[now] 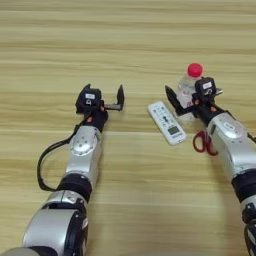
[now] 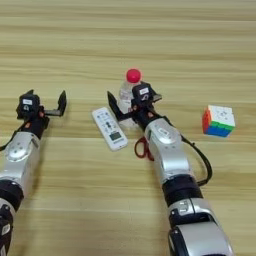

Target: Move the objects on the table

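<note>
A clear plastic bottle (image 1: 187, 89) with a red cap (image 1: 195, 69) stands upright right of the table's middle. My right gripper (image 1: 194, 98) is open at the bottle's near side, with one black finger (image 1: 172, 100) left of the bottle and the bottle's lower part between the fingers. A white remote control (image 1: 167, 122) lies flat just left of it. Red-handled scissors (image 1: 202, 142) lie partly under my right forearm. A multicoloured puzzle cube (image 2: 218, 121) sits further right. My left gripper (image 1: 103, 97) is open and holds nothing, well left of the remote.
The light wooden table (image 1: 130, 45) fills the view. A black cable (image 1: 42, 165) loops beside my left forearm, and another (image 2: 205, 165) beside my right forearm.
</note>
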`<state>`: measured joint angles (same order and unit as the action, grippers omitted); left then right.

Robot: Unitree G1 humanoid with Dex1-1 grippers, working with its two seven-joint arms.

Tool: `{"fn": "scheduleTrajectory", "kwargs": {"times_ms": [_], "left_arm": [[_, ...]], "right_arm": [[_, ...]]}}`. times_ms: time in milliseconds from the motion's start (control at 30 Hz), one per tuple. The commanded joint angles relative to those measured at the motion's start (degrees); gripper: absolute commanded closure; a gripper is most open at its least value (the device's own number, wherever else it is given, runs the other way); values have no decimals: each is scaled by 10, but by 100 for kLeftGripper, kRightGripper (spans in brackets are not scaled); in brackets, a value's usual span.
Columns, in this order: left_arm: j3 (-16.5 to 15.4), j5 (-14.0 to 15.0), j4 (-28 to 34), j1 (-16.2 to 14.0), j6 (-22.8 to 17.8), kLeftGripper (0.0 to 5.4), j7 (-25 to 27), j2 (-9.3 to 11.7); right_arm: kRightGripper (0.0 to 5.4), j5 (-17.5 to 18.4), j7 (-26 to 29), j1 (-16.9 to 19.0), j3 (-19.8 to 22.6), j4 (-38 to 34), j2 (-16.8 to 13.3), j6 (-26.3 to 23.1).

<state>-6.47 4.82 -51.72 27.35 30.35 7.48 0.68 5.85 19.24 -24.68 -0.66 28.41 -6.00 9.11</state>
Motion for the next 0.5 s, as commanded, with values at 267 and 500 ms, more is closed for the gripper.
{"fn": "scheduleTrajectory", "kwargs": {"times_ms": [267,500], "left_arm": [[2,-5,-3,6,1,0,-3,-1],[2,-5,-5,8,2,0,-3,0]], "right_arm": [[4,-4,13,67,-7,-84,-16,-21],[4,-6,21,105,-12,-126,-29,-38]]}}
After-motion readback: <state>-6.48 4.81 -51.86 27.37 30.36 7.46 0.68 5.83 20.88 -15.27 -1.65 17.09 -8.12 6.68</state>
